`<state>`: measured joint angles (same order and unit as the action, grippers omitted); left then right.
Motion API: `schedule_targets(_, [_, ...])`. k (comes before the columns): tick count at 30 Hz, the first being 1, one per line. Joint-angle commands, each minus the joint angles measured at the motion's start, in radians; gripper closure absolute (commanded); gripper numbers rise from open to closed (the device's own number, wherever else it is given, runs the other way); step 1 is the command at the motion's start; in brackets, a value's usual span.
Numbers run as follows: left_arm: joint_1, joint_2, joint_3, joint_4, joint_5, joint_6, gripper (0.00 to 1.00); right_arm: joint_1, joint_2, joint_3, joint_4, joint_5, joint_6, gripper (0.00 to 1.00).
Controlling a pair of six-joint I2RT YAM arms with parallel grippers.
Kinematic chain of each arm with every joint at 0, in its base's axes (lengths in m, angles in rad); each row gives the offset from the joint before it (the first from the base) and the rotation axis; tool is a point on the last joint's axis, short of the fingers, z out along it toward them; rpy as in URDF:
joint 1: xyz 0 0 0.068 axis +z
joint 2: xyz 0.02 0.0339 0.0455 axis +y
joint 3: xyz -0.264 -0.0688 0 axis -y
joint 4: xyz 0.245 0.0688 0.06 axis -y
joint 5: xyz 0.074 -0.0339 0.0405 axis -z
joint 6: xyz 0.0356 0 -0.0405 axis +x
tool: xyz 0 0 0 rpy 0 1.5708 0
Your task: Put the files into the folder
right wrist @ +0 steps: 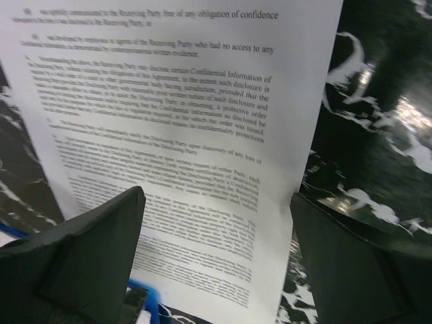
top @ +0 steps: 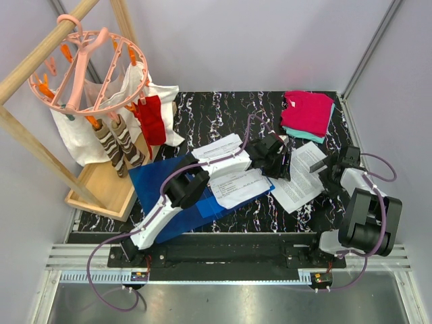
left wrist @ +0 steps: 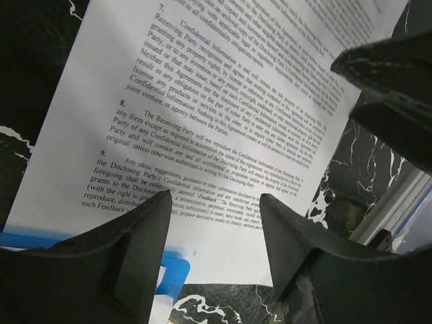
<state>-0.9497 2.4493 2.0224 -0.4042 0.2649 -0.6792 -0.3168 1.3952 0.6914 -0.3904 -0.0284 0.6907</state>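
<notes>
Top external: sheets (top: pixel 233 185) lie on folder (top: pixel 145 179), none visibly inside; loose sheet (top: pixel 300 177) beside it. Both empty: left gripper (left wrist: pixel 214 206) part-open, right gripper (right wrist: pixel 216 196) wide.

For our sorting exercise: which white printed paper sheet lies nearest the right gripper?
The rightmost white printed sheet, on the black marbled tabletop; the other two lie further left by the translucent blue folder.

A thin, glossy blue plastic folder (top: pixel 154 181) lies flat, left of centre. Two white, text-printed paper sheets (top: pixel 236 187) rest on its right part, seemingly on top rather than inside. A third sheet (top: pixel 300 179) lies flat just to the right.
</notes>
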Motion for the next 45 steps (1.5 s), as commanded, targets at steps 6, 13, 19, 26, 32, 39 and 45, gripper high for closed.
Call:
schedule_targets(6, [0.005, 0.022, 0.019, -0.097, 0.048, 0.047, 0.38, -0.001, 0.050, -0.119, 0.165, -0.275, 0.055, 0.00])
schedule_targets(13, [0.005, 0.011, 0.016, -0.087, 0.074, 0.033, 0.38, -0.001, -0.002, -0.136, 0.200, -0.381, 0.047, 0.00])
schedule_targets(19, [0.005, -0.007, -0.007, -0.076, 0.080, 0.040, 0.37, -0.001, -0.056, -0.168, 0.209, -0.398, 0.069, 0.02])
schedule_targets(26, [0.006, -0.021, -0.010, -0.070, 0.089, 0.040, 0.37, -0.001, -0.237, -0.223, 0.209, -0.286, 0.084, 0.21])
schedule_targets(32, [-0.001, -0.048, -0.007, -0.056, 0.132, 0.018, 0.37, -0.001, -0.321, -0.266, 0.226, -0.225, 0.137, 0.50])
schedule_targets(39, [-0.012, -0.113, 0.004, -0.044, 0.178, 0.007, 0.28, -0.001, -0.312, -0.274, 0.289, -0.228, 0.148, 1.00])
schedule_targets(45, [-0.018, -0.246, -0.045, 0.055, 0.272, -0.034, 0.25, -0.001, -0.439, -0.208, 0.210, -0.170, 0.011, 1.00])
